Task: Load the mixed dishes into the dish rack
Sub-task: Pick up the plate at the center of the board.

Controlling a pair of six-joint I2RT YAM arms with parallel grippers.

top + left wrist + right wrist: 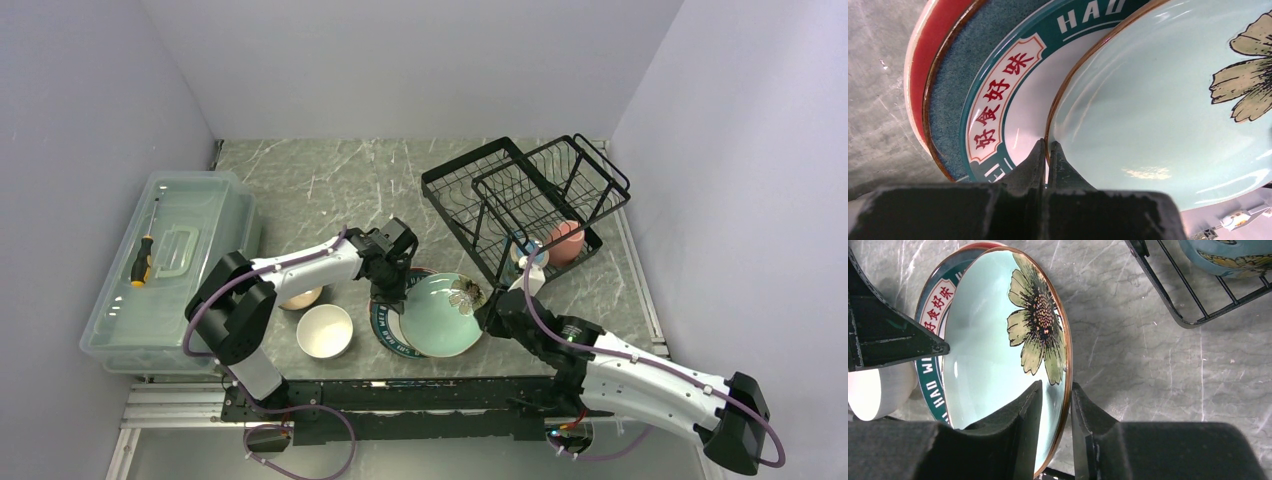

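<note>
At the table's front, right gripper [1056, 387]: fingers narrowly apart astride the right rim of the mint-green plate [988, 340]; I cannot tell whether they bite.
Left gripper [1046, 145]: pinched almost shut on the opposite rim.
Mint-green plate: tilted, resting over the lettered plate [998, 100].
Dish rack [500, 200]: beyond, near the far right corner.
Risk: the glossy rim could slip from so thin a pinch if the arms pull unevenly, and the plate would drop back onto the lettered plate.

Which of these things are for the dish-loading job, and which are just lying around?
For the job: dish rack, mint-green plate, lettered plate, speckled blue plate, red plate, white bowl, brown bowl, pink mug, blue mug.

Just lying about: clear plastic box, screwdriver.
</note>
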